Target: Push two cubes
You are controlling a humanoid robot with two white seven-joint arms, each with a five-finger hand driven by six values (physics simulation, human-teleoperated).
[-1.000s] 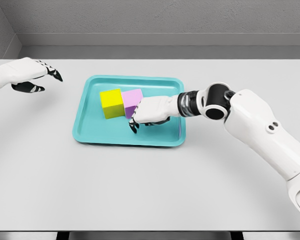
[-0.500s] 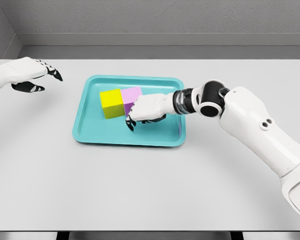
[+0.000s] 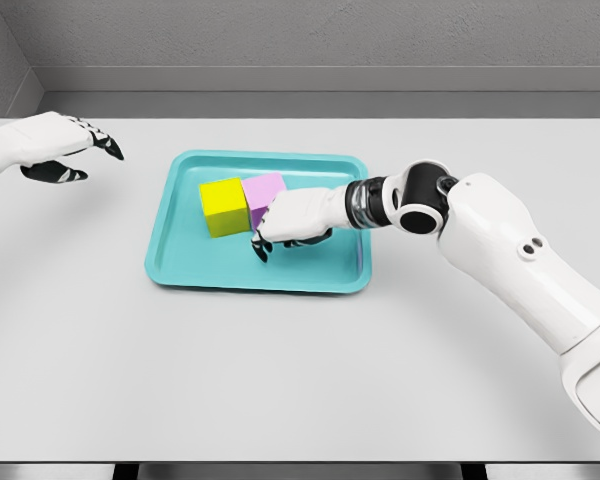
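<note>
A shallow teal tray (image 3: 180,262) with rounded corners and a raised lip lies on the smooth, matte pale-grey bench (image 3: 300,380), a little left of centre; its surface is plain and slightly glossy. Inside it, toward the far side, sit two hard-edged cubes touching side by side: a yellow cube (image 3: 223,205) on the left and a pink cube (image 3: 263,193) on the right, its shaded near face reading more violet; both are flat-coloured, with no marks or lettering on any face that shows.

The right hand (image 3: 292,218), white-shelled with dark fingertips, reaches in from the right over the tray; it lies against the pink cube's right and near side, fingers loosely bent and pointing down toward the tray floor (pressing rather than gripping, nothing enclosed); the glossy white forearm and a black-ringed wrist joint trail off to the right.

The left hand (image 3: 50,145) hovers over the bench's far left corner, well apart from the tray; its fingers are relaxed and partly spread, holding nothing.
</note>
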